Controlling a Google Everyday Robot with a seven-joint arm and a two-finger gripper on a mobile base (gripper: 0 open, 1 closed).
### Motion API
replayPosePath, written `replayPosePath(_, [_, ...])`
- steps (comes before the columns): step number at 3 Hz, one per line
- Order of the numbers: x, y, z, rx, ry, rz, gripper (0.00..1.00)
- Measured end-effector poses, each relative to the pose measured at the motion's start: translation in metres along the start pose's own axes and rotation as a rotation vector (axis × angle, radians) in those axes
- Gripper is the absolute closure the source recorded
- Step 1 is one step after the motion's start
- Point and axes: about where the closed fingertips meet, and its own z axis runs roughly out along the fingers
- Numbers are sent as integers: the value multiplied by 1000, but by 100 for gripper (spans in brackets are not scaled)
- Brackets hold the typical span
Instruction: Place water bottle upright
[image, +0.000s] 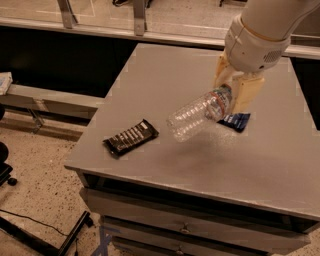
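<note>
The gripper (232, 95) hangs over the right half of the grey table (165, 75), in the upper right of the frame, below the arm's white wrist housing. Its two tan fingers (246, 91) are clamped on the neck end of the water bottle (196, 116), one on each side of the narrow label. The cap end is tucked between the fingers and is mostly hidden.

The bottle is tilted, not upright. Its neck points up and to the right into the gripper, and its ribbed clear body slopes down to the left, with the base near the middle of the tabletop. The base appears to be raised off the surface, and a faint shadow lies on the table below it.

A blue packet (236, 121) lies flat on the table just beneath the gripper, partly covered by it. A black snack bar (131, 138) lies flat near the table's front left edge, well apart from the bottle.
</note>
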Motion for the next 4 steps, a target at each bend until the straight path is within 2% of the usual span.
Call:
replayPosePath(2, [14, 23, -12, 51, 68, 72, 100])
replayPosePath(4, [40, 38, -31, 80, 185, 135, 100])
